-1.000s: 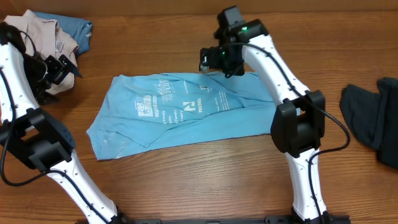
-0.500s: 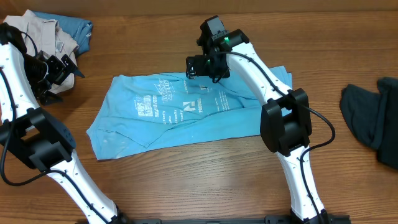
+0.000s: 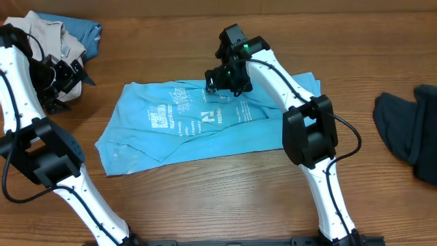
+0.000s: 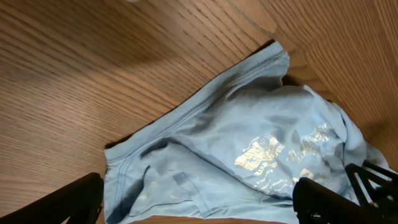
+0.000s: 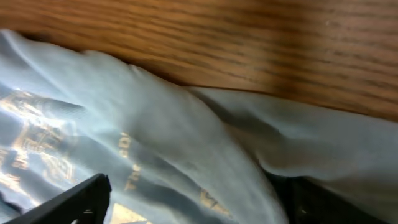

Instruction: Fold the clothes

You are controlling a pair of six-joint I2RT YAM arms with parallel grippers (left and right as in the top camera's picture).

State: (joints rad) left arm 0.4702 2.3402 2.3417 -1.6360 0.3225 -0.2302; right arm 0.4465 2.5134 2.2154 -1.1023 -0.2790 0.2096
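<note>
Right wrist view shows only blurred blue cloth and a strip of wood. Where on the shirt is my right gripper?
Observer: The right gripper is at the far edge of the T-shirt, close to its white lettering.
Operator: And the left arm?
Observer: The left gripper is open and off the shirt, beside a beige and denim pile at the far left.
Operator: Anything on my right side?
Observer: A dark garment lies apart from the shirt, near the right edge.

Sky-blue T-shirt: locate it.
Overhead view: the sky-blue T-shirt lies spread at centre, its far edge under the right gripper, the dark garment off to its right.
</note>
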